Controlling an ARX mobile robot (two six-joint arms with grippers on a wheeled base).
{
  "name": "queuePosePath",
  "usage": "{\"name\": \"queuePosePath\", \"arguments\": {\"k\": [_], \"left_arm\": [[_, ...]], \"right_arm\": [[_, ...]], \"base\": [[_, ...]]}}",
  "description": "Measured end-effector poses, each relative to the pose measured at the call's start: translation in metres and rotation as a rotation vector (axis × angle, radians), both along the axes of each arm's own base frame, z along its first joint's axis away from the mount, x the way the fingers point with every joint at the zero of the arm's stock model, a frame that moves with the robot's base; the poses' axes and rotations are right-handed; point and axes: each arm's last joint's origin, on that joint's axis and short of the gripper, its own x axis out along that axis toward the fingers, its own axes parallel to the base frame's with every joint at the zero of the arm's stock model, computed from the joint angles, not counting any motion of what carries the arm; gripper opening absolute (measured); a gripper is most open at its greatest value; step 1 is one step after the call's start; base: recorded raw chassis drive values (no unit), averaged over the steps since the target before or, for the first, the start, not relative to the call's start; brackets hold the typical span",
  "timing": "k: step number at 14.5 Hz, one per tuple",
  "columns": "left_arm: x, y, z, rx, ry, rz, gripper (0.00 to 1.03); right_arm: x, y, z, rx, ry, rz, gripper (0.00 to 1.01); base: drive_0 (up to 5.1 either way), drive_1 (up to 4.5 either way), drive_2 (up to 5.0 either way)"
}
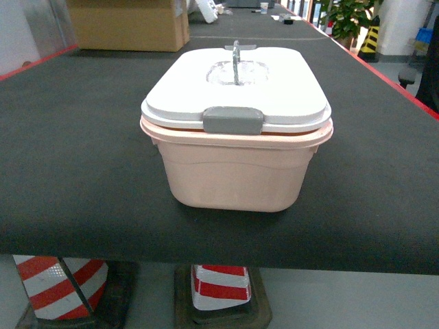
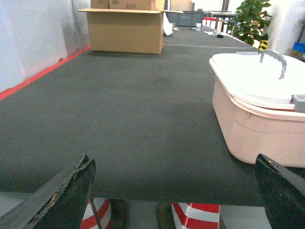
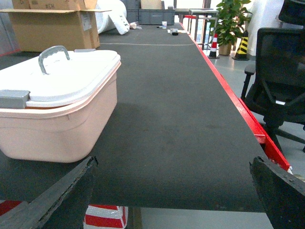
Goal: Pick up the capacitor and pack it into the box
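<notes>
Both my jaws spread, empty; pink box (image 1: 236,171) w/ lid (image 1: 236,89) latched sits between them, no capacitor visible, so can't judge stage.

Pink plastic box (image 1: 236,175), rounded corners, sits upright near front edge of dark bench (image 1: 75,157). White lid (image 1: 274,92) closed on top, grey latch (image 1: 233,120) at front centre clipped down, grey handle (image 1: 236,62) standing up over clear window in lid. Capacitor not visible in any view
</notes>
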Motion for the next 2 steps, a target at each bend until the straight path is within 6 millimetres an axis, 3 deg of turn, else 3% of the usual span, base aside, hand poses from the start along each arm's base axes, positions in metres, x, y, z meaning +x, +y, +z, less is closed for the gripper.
{"name": "queuePosePath", "arguments": {"k": [2], "left_arm": [[0.0, 0.0, 0.0, 0.0, 0.0, 0.0, 0.98]], "right_arm": [[0.0, 0.0, 0.0, 0.0, 0.0, 0.0, 0.98]], "base": [[0.0, 0.0, 0.0]]}}
